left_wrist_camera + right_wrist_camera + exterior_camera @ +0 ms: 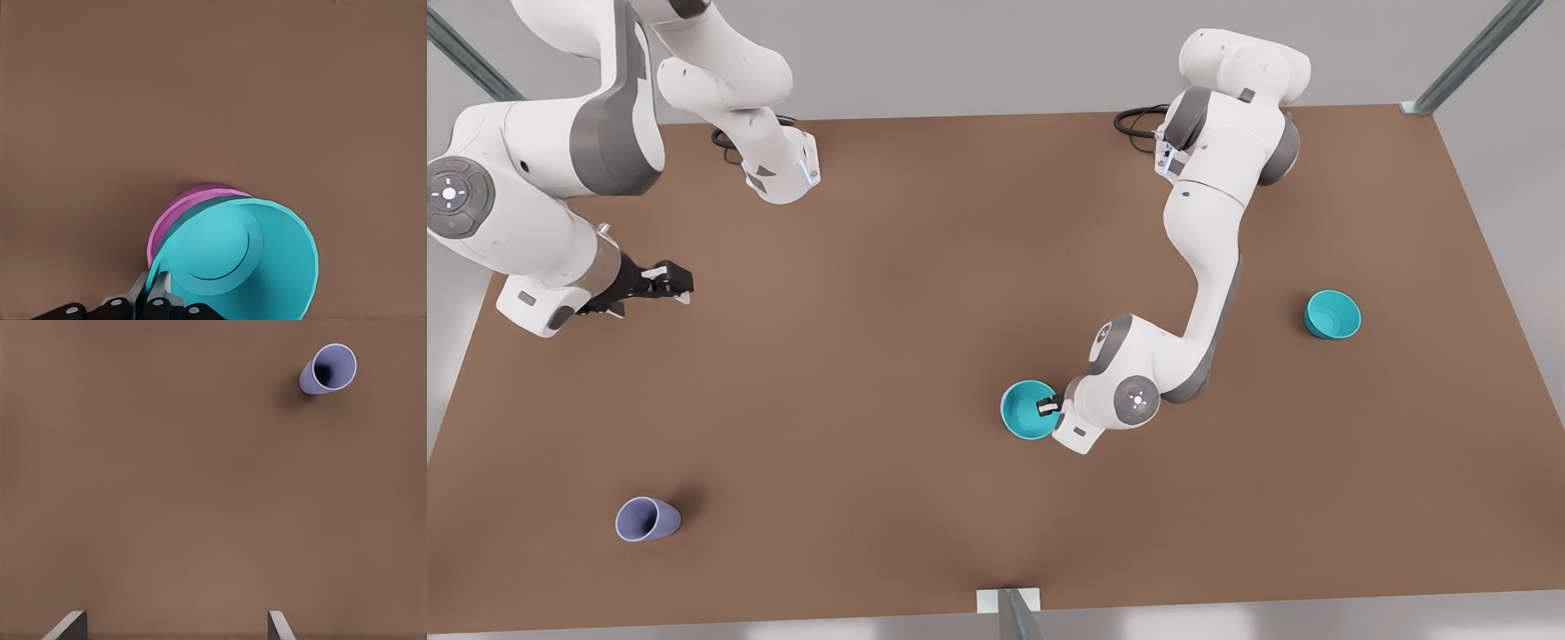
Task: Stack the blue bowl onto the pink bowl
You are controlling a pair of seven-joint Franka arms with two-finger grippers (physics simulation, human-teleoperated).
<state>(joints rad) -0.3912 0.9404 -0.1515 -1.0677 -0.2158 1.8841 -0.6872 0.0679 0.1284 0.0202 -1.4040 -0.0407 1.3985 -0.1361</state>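
Left wrist view: left gripper fingers pinch the blue bowl rim, over the pink bowl; right gripper fingers spread wide, waiting.

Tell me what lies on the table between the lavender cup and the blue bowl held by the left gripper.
Nothing: in the front view, bare brown table runs from the lavender cup to the blue bowl gripped by the left gripper.

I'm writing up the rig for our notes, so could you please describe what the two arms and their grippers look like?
Both arms have glossy white shells with grey joint bands and round grey end caps bearing small lit markings. Black cables loop at their bases. The left gripper and the right gripper are black with pale finger pads.
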